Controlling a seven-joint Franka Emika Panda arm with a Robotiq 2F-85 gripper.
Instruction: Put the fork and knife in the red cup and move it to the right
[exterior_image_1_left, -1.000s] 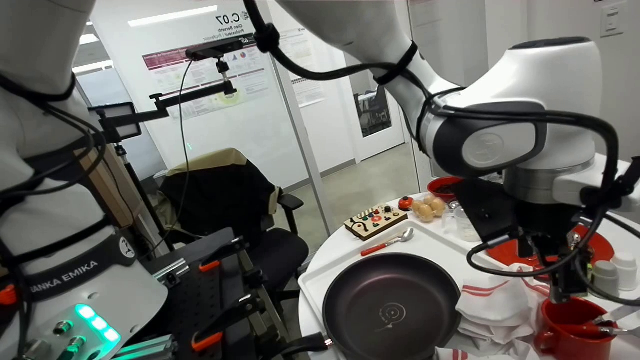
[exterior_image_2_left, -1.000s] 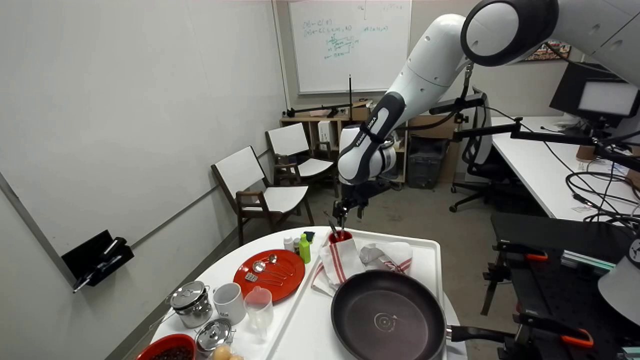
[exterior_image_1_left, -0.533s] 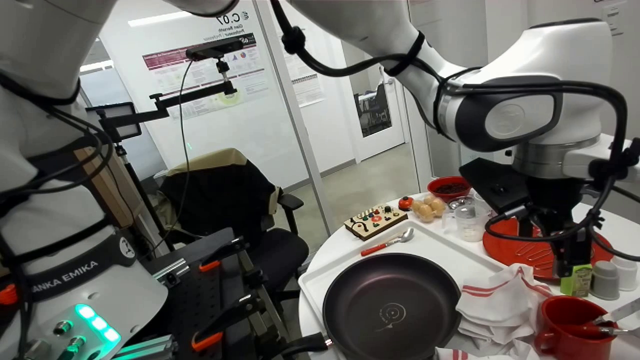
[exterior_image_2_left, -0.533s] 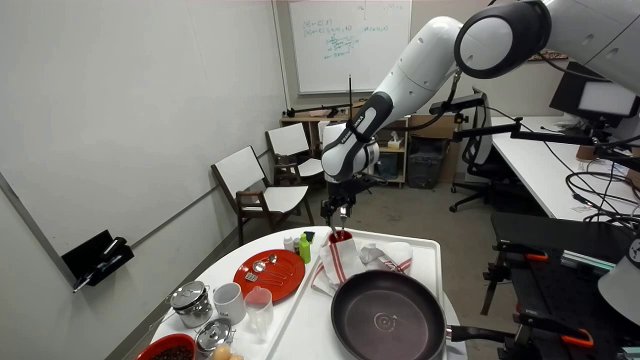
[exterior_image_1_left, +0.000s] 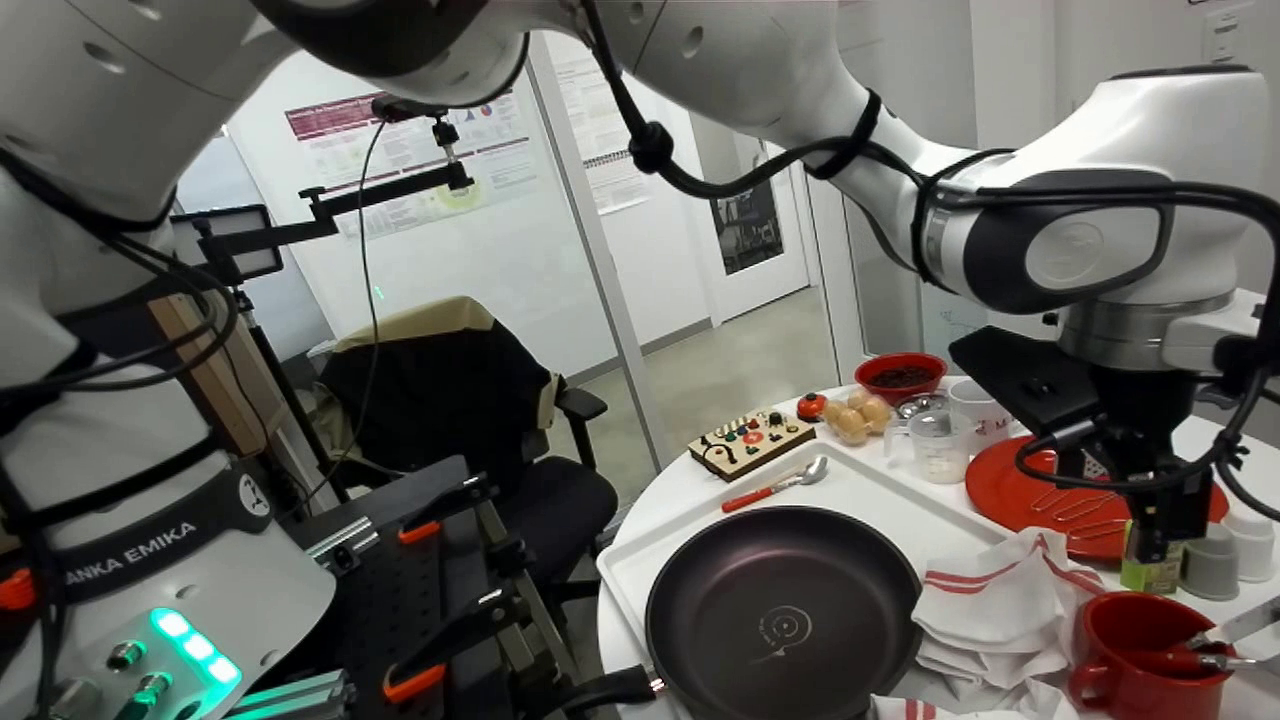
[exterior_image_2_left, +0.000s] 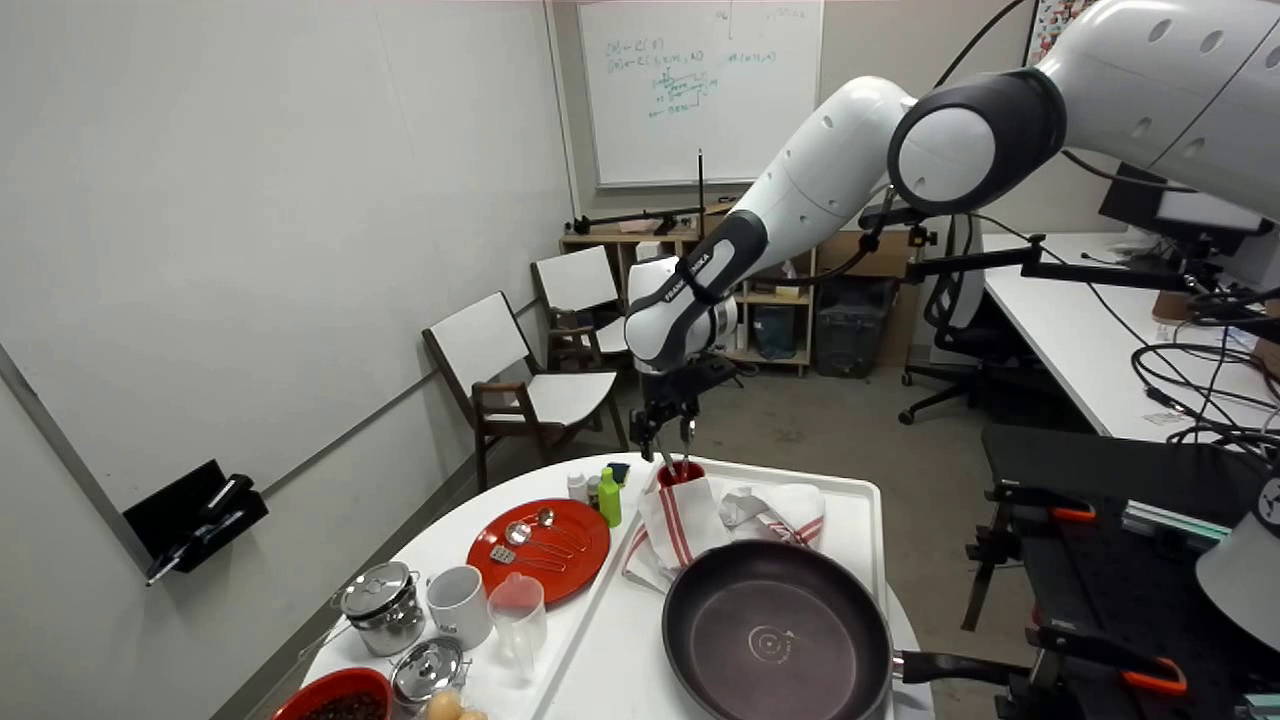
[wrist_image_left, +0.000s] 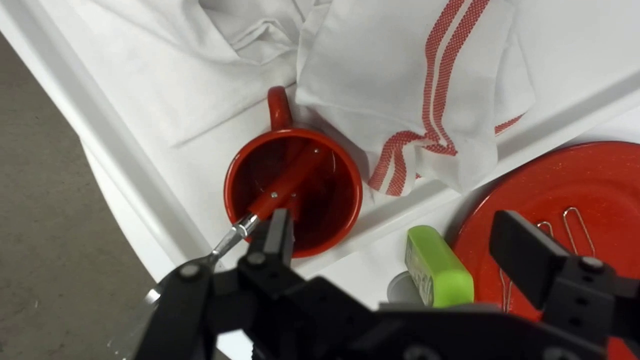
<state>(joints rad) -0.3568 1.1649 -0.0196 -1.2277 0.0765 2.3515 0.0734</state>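
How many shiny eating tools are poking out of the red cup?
2. In an exterior view, the upper utensil and the lower utensil both lean out of the red cup toward the picture's right edge. Something shorter could hide inside.

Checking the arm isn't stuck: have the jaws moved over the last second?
Yes: in an exterior view, the jaws have shifted left relative to the red cup, toward the green bottle.
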